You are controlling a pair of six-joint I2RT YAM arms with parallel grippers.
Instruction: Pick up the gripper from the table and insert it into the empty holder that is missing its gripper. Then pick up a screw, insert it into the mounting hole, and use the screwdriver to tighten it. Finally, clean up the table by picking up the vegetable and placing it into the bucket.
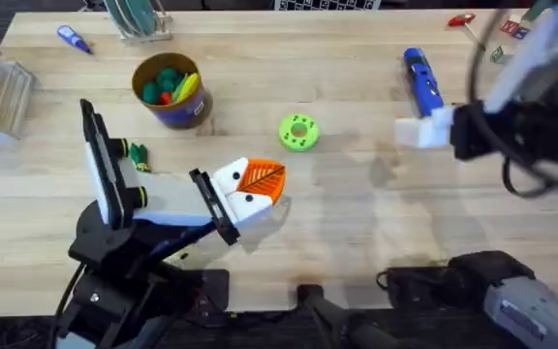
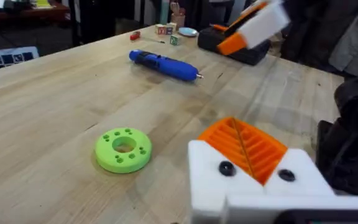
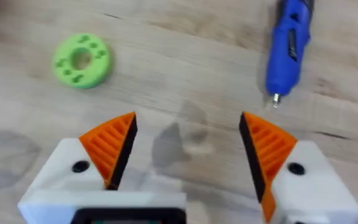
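With all four orange tips seated, the right gripper [image 3: 188,155] hangs open beside the screwdriver [image 3: 289,43], left gripper [image 2: 247,152] closed empty; vegetable [image 1: 139,154] not yet in bucket [image 1: 194,111].

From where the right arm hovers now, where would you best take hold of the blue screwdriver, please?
Grip the screwdriver around the middle of its thick barrel, coming straight down with the right end effector open across its width. It lies flat with bare table on both long sides, and its thin metal tip offers little to hold.
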